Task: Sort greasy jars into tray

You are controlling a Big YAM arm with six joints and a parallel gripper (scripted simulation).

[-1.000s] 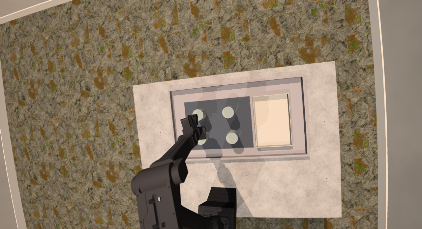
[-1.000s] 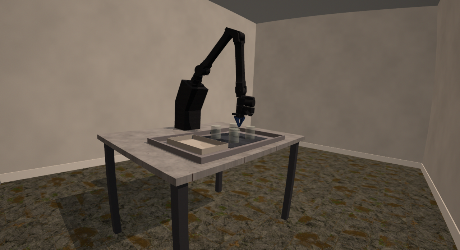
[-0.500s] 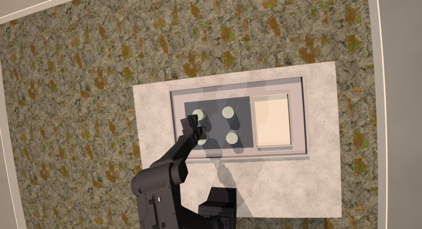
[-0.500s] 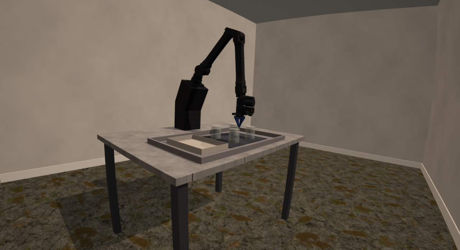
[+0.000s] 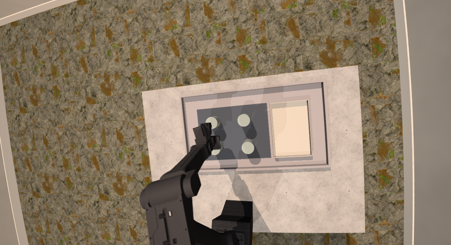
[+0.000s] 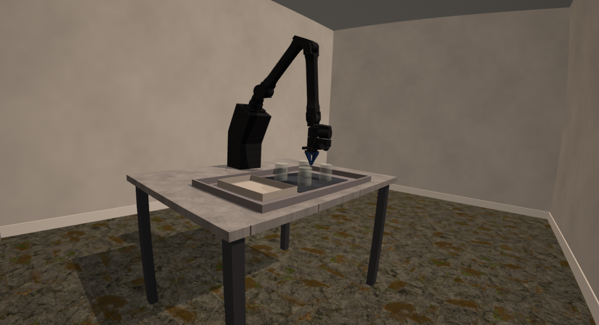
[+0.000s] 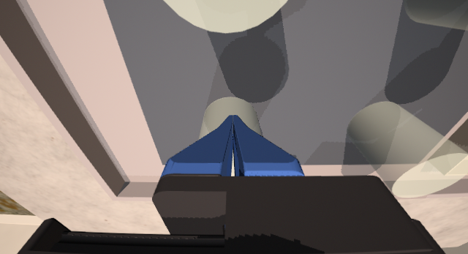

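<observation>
Closed tip to tip on nothing, the fingers (image 6: 310, 164). Above the mat (image 5: 231, 130) (image 6: 322, 181) (image 7: 322, 82), among four upright jars, near the arm-side left one (image 5: 215, 150) (image 7: 231, 109) in the top view.

The matte-black, segmented robot arm (image 5: 167, 193) (image 6: 312, 84) has rounded joints, small slots, and a gripper (image 5: 206, 125) (image 6: 311, 164) (image 7: 232, 121) with tapered blue fingers.

A bare, plain room whose use cannot be told for sure, though a robot arm (image 5: 170, 193) (image 6: 311, 84) mounted at a surface (image 5: 343, 180) (image 6: 175, 197) suggests a test room or lab. Mottled beige walls (image 6: 146, 92) with pale skirting (image 6: 469, 199) meet a dark grey ceiling (image 6: 419, 4), and the floor (image 5: 78, 54) (image 6: 419, 256) looks like rough stone, patched with rusty brown and green.
</observation>
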